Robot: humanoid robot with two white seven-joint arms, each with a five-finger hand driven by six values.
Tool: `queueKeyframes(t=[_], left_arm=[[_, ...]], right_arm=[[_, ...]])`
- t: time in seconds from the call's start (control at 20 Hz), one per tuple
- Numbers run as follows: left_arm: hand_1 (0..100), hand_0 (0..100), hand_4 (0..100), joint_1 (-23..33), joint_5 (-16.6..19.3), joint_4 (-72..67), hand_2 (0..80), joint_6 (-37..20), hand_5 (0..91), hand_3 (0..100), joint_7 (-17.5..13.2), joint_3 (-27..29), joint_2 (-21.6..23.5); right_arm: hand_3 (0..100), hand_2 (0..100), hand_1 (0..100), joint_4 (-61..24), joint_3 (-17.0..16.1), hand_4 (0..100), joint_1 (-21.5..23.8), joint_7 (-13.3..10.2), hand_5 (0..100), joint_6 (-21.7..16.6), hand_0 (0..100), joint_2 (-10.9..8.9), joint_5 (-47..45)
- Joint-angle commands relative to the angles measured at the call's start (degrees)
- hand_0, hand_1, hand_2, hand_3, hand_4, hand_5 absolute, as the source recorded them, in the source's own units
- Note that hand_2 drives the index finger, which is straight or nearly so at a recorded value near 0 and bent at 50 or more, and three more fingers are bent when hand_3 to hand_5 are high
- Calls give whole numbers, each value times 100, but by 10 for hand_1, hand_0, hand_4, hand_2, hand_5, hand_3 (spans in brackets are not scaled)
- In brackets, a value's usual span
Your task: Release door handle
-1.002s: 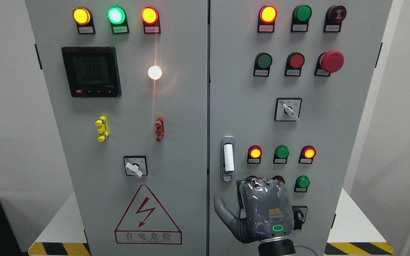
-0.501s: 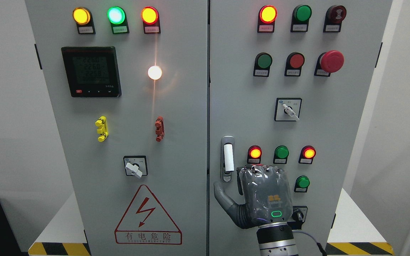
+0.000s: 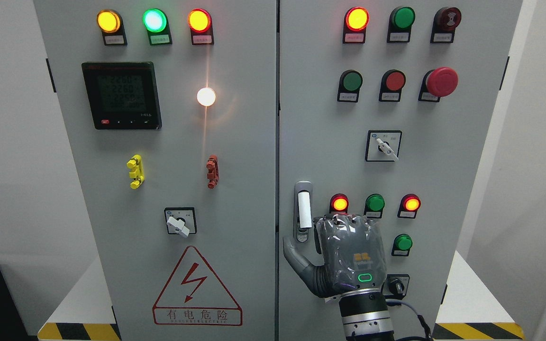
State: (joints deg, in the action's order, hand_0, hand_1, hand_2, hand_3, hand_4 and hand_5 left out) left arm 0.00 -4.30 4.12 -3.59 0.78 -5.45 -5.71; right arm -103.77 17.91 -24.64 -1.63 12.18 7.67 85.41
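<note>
Just left of the right hand (image 3: pixel 344 258), door handle (image 3: pixel 304 210), ungrasped

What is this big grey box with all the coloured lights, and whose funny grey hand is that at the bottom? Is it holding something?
The picture comes from a camera on a robot's head, so you see what the robot sees. The big grey box is an electrical cabinet with two doors. The round coloured things are lamps and push buttons, and the dark square is a small screen showing numbers. The red triangle with a lightning bolt warns that there is electricity inside.

The grey hand is the robot's right hand, coming up from the bottom right. It holds nothing. Its thumb sticks out to the side, and it sits just below and beside the white door handle without gripping it. The robot's other hand is not in the picture.
</note>
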Motion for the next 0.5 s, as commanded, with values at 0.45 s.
queueKeyframes(t=[0.45], left_arm=[[556,120,0,97,8,1,0,-1,0,0,1,0,0]], right_arm=[[1000,939,225,323,-33,1000,-234,5,990,39,331,6,2]])
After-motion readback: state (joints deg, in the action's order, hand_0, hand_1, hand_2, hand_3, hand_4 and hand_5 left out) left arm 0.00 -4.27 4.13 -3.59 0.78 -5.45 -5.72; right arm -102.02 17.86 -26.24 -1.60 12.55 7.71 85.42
